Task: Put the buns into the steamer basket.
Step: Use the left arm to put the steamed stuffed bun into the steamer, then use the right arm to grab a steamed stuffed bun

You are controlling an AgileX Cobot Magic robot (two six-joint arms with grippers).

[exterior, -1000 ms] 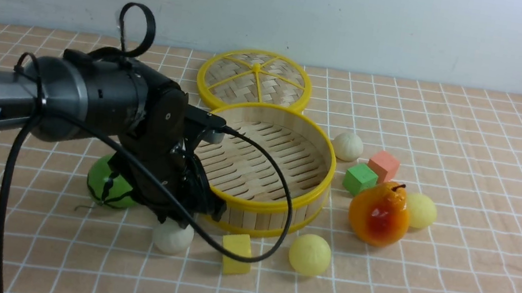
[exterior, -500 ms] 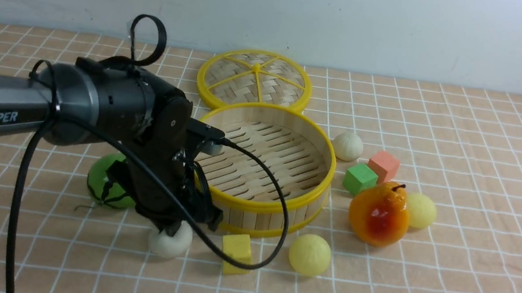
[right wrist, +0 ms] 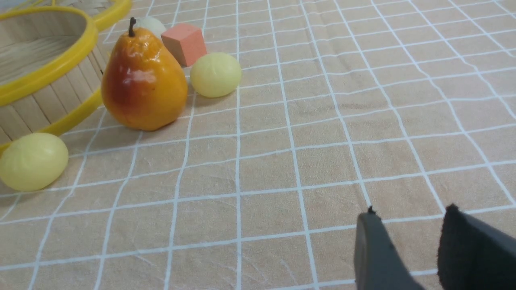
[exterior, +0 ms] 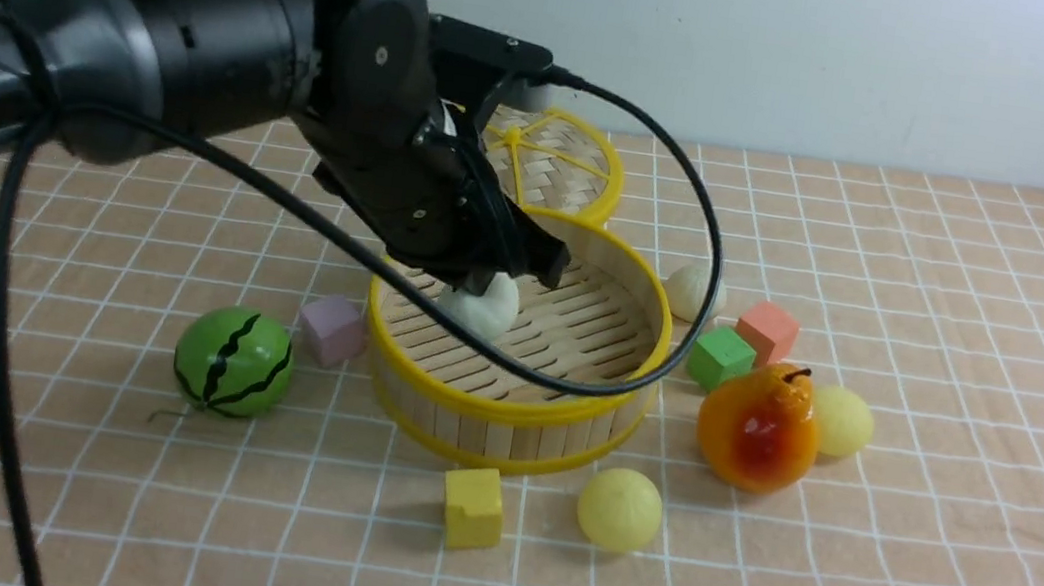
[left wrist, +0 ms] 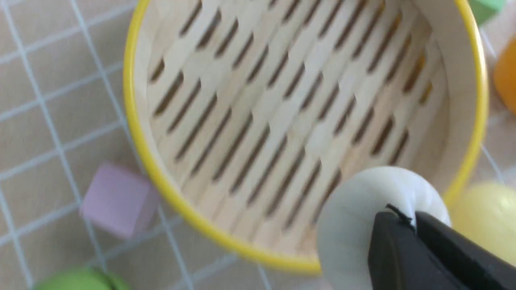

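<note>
The steamer basket point(exterior: 507, 410) stands mid-table, its slatted floor bare. My left gripper point(exterior: 488, 284) hangs over its inside, shut on an off-white bun point(exterior: 480, 308). In the left wrist view the two fingers pinch that bun point(left wrist: 350, 225) just inside the yellow rim point(left wrist: 137, 121). Another off-white bun point(exterior: 695, 292) lies behind the basket's right side. One pale yellow bun point(exterior: 620, 509) sits in front of the basket, another point(exterior: 841, 422) beside the pear. My right gripper point(right wrist: 409, 213) stands open over bare cloth, out of the front view.
The woven lid point(exterior: 559, 162) lies behind the basket. A watermelon ball point(exterior: 233, 361) and a purple cube point(exterior: 332, 330) are to its left. A yellow cube point(exterior: 473, 507) is in front; green point(exterior: 720, 357) and salmon point(exterior: 767, 331) cubes and an orange pear point(exterior: 759, 425) are to its right.
My left gripper shut on the off-white bun lying in front of the basket, lifted it and carried it up and back over the basket. The purple cube is now uncovered.
</note>
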